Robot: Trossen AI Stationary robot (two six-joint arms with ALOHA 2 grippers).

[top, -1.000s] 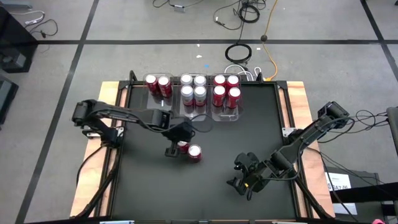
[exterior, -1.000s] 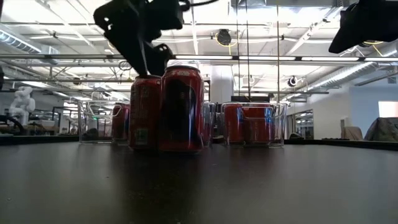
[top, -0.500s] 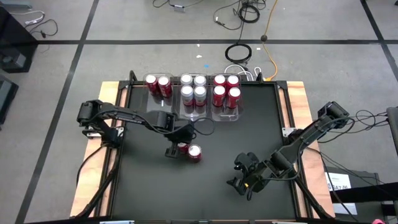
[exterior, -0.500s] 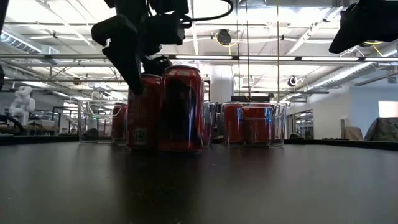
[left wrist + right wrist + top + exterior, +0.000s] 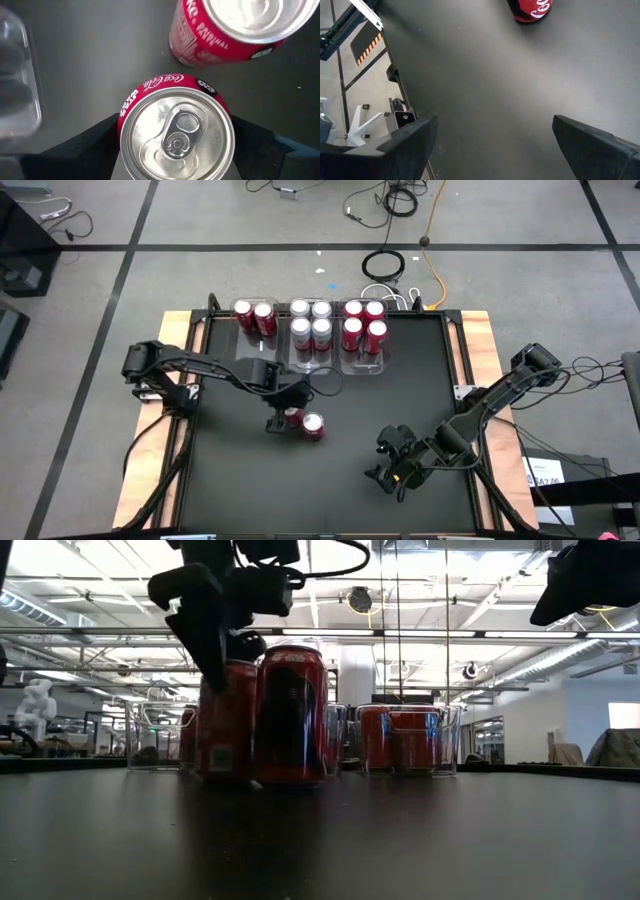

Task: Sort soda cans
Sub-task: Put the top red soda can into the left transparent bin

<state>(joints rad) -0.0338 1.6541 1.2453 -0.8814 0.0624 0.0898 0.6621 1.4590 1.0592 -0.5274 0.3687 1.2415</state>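
Two red soda cans stand upright near the table's middle. My left gripper (image 5: 284,418) reaches down over the left one (image 5: 175,135) and is shut on it. The other red can (image 5: 313,426) stands just to its right, untouched. At the far edge, clear bins hold two red cans (image 5: 253,315), several silver cans (image 5: 311,322) and several red cans (image 5: 364,325). My right gripper (image 5: 386,470) hovers open near the table's front right, with only bare tabletop between its fingers (image 5: 410,140). My left gripper pinches the can's red side wall just under the rim (image 5: 120,117) between its two fingers, one on each side. The fingers come from above, pointing steeply down. The can (image 5: 226,720) leans a little, its base at the tabletop.
The black tabletop (image 5: 400,395) has free room at the front and right. A wooden border and a metal frame (image 5: 470,350) run along the table's sides. Cables lie on the floor beyond the far edge.
My left gripper has come down around the left red can and taken hold of it. The can now leans slightly and stands a little farther to the table's left of its neighbour.
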